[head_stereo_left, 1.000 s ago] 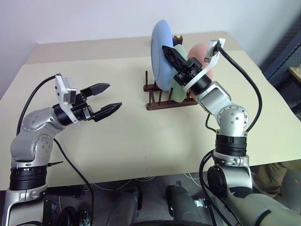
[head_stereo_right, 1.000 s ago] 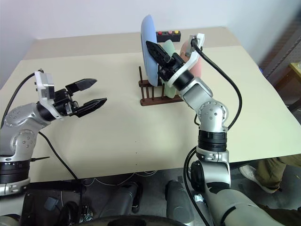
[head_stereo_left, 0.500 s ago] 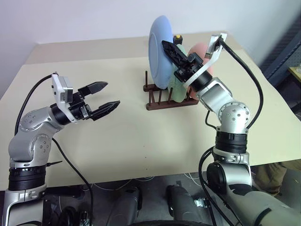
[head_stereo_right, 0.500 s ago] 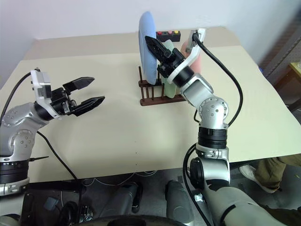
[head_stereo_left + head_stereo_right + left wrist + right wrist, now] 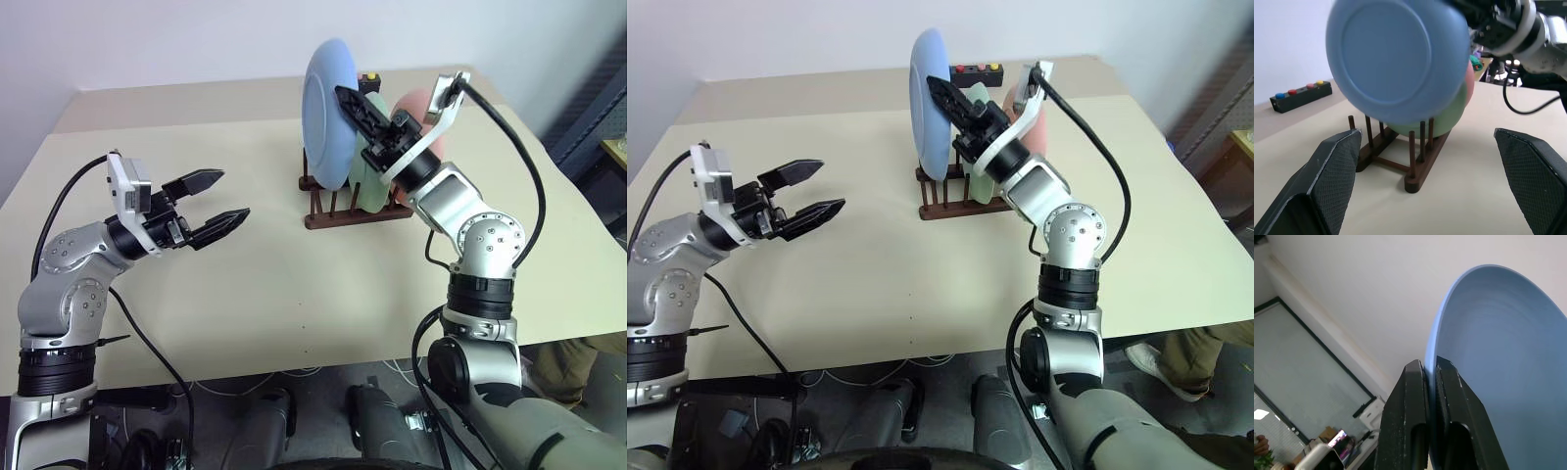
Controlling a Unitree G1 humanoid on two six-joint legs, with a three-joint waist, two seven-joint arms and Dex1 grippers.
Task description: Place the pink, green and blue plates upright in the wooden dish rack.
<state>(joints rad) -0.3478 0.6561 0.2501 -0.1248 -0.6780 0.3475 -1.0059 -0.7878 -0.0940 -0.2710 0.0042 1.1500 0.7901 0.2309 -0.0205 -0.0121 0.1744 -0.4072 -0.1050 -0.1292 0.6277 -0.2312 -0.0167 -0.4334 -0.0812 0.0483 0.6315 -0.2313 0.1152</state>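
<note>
Left eye view, right gripper (image 5: 355,101): upper centre of the frame, its two black fingers clamped tight on the rim of the blue plate (image 5: 328,113), which stands on edge above the wooden dish rack (image 5: 338,208).
Left eye view, other plates: the green plate (image 5: 373,186) stands upright in the rack just behind the blue one; the pink plate (image 5: 419,113) stands behind that, partly hidden by the right arm.
Left eye view, left gripper (image 5: 218,203): left of centre, spread wide and holding nothing, well apart from the rack, pointing toward it over the beige table (image 5: 245,284).
Right eye view, button box (image 5: 978,70): a small black box with coloured buttons sits on the table behind the plates, top centre.
Left wrist view, blue plate: its underside takes up the upper middle, above the rack pegs; green and pink edges peek out behind at its lower right. The wide-set gripper fingers (image 5: 1322,176) sit at the lower corners, clear of everything.
Right wrist view, grip: the two fingers (image 5: 1415,411) rise from the bottom centre, pinching the blue plate's rim between them.
</note>
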